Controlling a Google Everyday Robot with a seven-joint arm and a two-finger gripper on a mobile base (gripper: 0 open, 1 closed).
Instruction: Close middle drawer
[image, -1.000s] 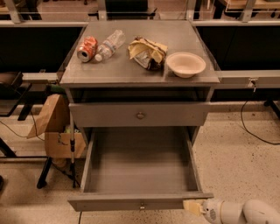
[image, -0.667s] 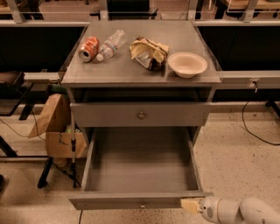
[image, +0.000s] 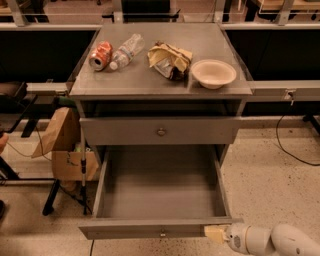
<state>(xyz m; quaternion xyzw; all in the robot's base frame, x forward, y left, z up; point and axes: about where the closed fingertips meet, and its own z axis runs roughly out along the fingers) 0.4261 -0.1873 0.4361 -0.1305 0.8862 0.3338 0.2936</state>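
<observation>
Closing drawer (image: 160, 190) | fully out, 0% done | gripper (image: 216, 233) at its R front corner, open/shut can't tell | you've the whole push left to do

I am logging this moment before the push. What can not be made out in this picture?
Camera view: the gripper is at the right end of the front panel of the open drawer; contact cannot be judged from above.
Camera view: whatever lies under that drawer is hidden by it and cut by the bottom edge.
</observation>
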